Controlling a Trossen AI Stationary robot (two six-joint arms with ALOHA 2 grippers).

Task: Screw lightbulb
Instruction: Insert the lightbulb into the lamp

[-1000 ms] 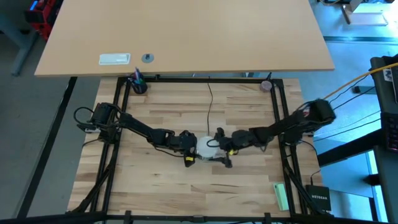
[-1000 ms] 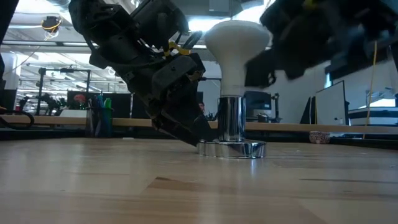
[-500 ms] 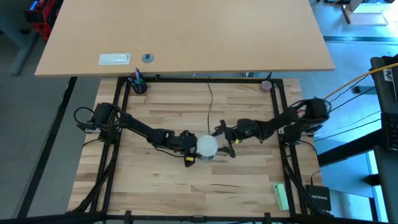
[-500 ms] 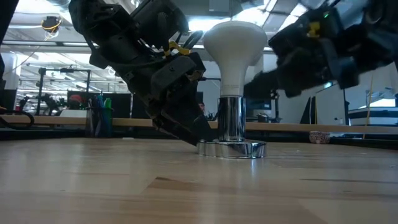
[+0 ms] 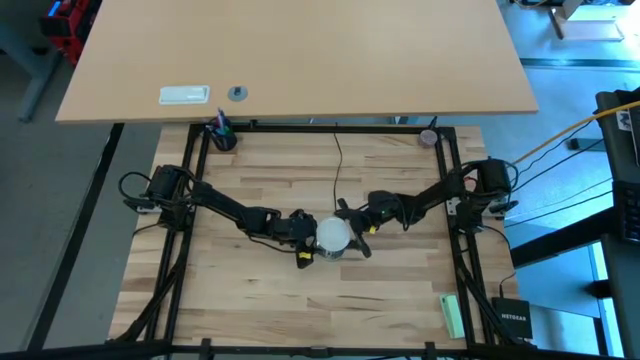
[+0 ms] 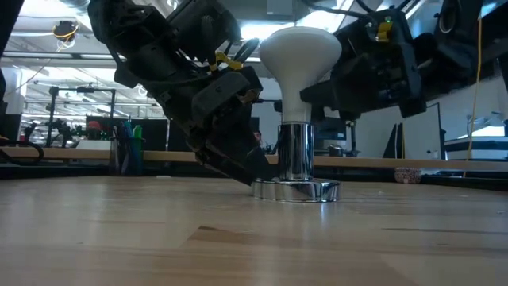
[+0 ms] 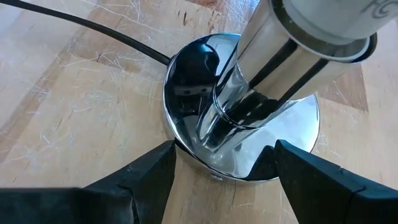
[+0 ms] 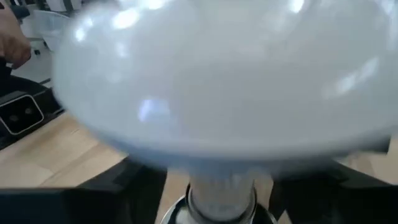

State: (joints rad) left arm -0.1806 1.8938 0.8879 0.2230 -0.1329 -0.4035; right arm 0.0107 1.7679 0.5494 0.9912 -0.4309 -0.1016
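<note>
White lightbulb point(image 6: 300, 59) stands upright in the socket point(image 6: 295, 171).

This is a robotics lab or workshop. Two dark arms stand on a pale wooden bench point(image 5: 300, 310) framed by black metal rails point(image 5: 320, 128). A larger tan table point(image 5: 300, 50) stands beyond it. The low view shows a big open hall with ceiling strip lights point(image 6: 48, 49), computer monitors point(image 6: 421, 131) and more workbenches point(image 6: 71, 155). A yellow cable point(image 5: 570, 135) runs across the blue floor.
</note>
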